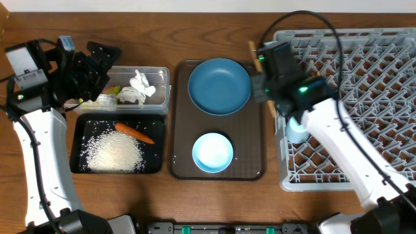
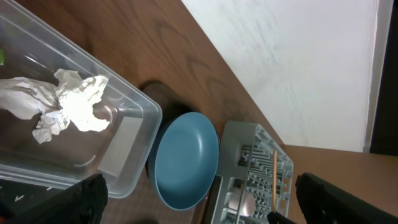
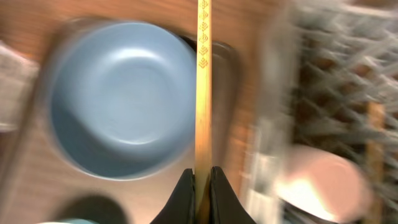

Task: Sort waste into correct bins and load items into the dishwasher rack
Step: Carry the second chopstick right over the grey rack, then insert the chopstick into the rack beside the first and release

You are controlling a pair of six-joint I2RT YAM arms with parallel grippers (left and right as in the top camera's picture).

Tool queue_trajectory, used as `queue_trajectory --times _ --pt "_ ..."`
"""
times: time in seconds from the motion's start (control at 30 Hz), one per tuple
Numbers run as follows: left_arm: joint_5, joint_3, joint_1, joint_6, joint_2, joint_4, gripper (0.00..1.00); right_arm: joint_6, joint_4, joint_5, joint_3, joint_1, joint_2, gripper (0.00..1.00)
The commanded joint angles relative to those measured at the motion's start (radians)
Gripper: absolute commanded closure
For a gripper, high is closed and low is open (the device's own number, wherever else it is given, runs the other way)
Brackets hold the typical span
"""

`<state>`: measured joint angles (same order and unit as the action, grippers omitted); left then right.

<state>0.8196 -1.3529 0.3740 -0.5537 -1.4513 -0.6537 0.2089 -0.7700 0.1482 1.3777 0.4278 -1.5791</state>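
Pinched tight between the right jaws, by its near end: one wooden chopstick (image 3: 203, 81). In the right wrist view, long axis straight out from the jaws, free end pointing directly away from the wrist, shaft crossing beside the right rim of the dark blue plate (image 3: 121, 99). From overhead, only a short length visible beyond the gripper, pointing toward the far edge of the tabletop (image 1: 195, 26) and leaning slightly left, above the gap between the brown serving tray (image 1: 253, 162) and the left wall of the dishwasher rack (image 1: 364, 71). Touching either or clear of both: impossible to tell.

Left jaws spread wide, fingers (image 2: 81, 202) at the bottom corners of the left wrist view, nothing between them. Positioned at the far-left end of the clear container (image 1: 162, 78).

In that container: crumpled white tissue (image 1: 138, 88) and yellow-green wrapper (image 1: 107, 99). Just nearer, the black tray (image 1: 77, 149) with a heap of rice (image 1: 116, 153) and the carrot (image 1: 134, 132) lying aslant, left end farther, right end nearer.

On the serving tray: plate on the far half, light blue bowl (image 1: 212, 153) upright on the near half. Inside the rack by its left wall: light blue cup (image 1: 297, 132), partly hidden by the right arm, and a blurred pink cup (image 3: 320, 180)
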Motion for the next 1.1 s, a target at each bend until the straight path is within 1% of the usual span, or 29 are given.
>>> queue_trajectory --times 0.0,0.23,0.43,0.6,1.07 --pt "-0.002 0.003 0.003 -0.005 0.000 -0.001 0.02 -0.104 -0.045 0.032 0.006 -0.086 0.016 0.99" --pt "-0.002 0.003 0.003 -0.005 0.000 -0.001 0.02 -0.121 -0.128 0.031 0.006 -0.283 0.016 0.99" --pt "-0.002 0.003 0.003 -0.005 0.000 -0.001 0.02 -0.121 -0.140 0.028 -0.004 -0.390 0.013 0.99" --pt "-0.002 0.003 0.003 -0.005 0.000 -0.001 0.02 -0.125 -0.129 0.028 -0.019 -0.427 0.012 0.99" --pt "-0.002 0.003 0.003 -0.005 0.000 -0.001 0.02 -0.269 -0.105 0.028 -0.048 -0.429 0.002 0.99"
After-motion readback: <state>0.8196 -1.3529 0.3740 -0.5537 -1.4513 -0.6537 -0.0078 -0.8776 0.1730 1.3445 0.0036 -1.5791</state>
